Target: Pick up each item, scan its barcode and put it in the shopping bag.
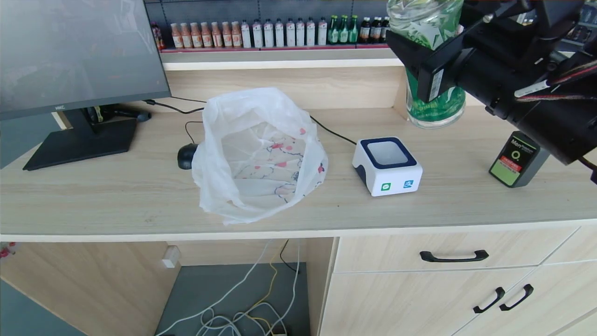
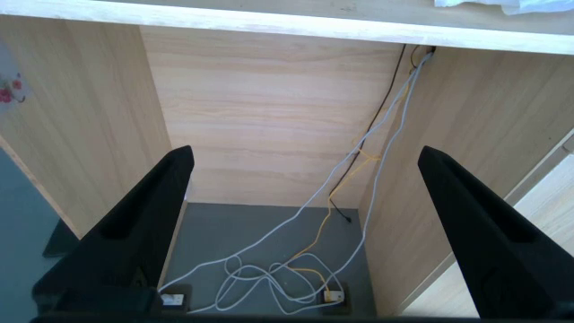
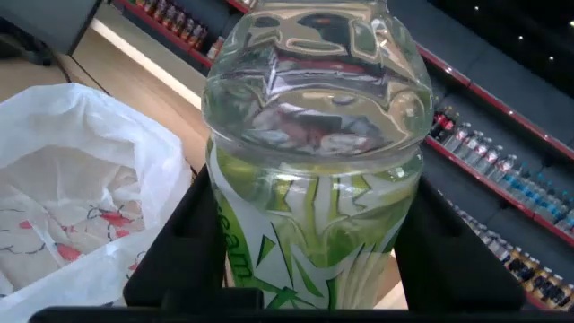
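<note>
The right gripper is clamped on the clear, green-labelled bottle, one finger on each side of its body, holding it upright to the right of and behind the white scanner. The open shopping bag stands on the counter just left of the scanner, and a small green-and-black box sits well to the scanner's right. Lower than the scanner, in front of the counter, the left gripper has its fingers spread wide facing the space with loose cables.
</note>
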You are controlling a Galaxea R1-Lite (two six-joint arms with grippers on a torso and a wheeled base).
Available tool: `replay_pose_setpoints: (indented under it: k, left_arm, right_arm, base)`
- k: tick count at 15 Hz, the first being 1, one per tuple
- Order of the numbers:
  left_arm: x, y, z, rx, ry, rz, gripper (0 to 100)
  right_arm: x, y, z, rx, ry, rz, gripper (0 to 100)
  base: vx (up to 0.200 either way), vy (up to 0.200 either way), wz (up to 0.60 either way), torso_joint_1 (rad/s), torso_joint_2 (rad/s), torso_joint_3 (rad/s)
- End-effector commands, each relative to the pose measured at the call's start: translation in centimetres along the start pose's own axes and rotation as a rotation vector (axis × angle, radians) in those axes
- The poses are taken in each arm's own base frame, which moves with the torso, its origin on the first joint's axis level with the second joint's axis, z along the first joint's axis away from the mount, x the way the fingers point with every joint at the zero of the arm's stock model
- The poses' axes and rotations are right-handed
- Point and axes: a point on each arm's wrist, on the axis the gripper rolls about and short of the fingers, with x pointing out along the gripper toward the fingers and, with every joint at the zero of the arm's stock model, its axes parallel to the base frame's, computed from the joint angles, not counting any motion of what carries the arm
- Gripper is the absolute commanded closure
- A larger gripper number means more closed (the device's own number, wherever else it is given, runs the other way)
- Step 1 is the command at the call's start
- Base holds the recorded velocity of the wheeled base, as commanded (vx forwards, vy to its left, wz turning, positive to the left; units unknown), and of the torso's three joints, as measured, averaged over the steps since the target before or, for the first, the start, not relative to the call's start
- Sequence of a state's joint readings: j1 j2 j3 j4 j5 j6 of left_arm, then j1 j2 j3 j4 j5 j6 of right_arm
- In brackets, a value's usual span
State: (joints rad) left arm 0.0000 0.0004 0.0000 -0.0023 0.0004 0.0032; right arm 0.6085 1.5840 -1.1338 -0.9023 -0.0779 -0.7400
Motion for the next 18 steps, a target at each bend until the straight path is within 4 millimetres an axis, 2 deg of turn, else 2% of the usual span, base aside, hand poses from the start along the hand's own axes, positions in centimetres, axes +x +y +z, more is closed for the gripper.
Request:
replay_pose_setpoints:
  k: [1, 3, 5, 6, 7, 10, 13, 18]
  left_arm:
    - [0.0, 0.0, 0.0, 0.000, -0.001, 0.000, 0]
    - [0.0, 0.0, 0.0, 0.000, -0.001, 0.000, 0]
    - [0.0, 0.0, 0.0, 0.000, -0.001, 0.000, 0]
    - [0.0, 0.0, 0.0, 0.000, -0.001, 0.000, 0]
    - [0.0, 0.0, 0.0, 0.000, -0.001, 0.000, 0]
    - [0.0, 0.0, 0.0, 0.000, -0.001, 0.000, 0]
    - [0.0, 0.0, 0.0, 0.000, -0.001, 0.000, 0]
    - [0.0, 0.0, 0.0, 0.000, -0.001, 0.000, 0]
  right_arm:
    - [0.2, 0.6, -0.2, -0.063, -0.046, 0.066, 100]
    - [0.1, 0.9, -0.8, -0.120, -0.076, 0.125, 100]
    - [-0.7, 2.0, -2.4, -0.148, -0.078, 0.217, 100]
    - [-0.8, 1.8, -3.0, -0.165, -0.080, 0.236, 100]
    - [-1.1, 1.3, -4.8, -0.220, -0.095, 0.291, 100]
    - [-1.0, -0.3, -7.4, -0.277, -0.128, 0.300, 100]
    - [0.3, -0.2, -8.4, -0.294, -0.221, 0.324, 100]
    - [0.8, 0.9, -10.3, -0.363, -0.293, 0.428, 100]
  base:
    - [0.000, 0.000, 0.00, 0.000, 0.00, 0.000]
    - [0.000, 0.000, 0.00, 0.000, 0.00, 0.000]
    - [0.000, 0.000, 0.00, 0.000, 0.00, 0.000]
    - [0.000, 0.000, 0.00, 0.000, 0.00, 0.000]
    - [0.000, 0.000, 0.00, 0.000, 0.00, 0.000]
    - [0.000, 0.000, 0.00, 0.000, 0.00, 0.000]
    - [0.000, 0.000, 0.00, 0.000, 0.00, 0.000]
    - [0.000, 0.000, 0.00, 0.000, 0.00, 0.000]
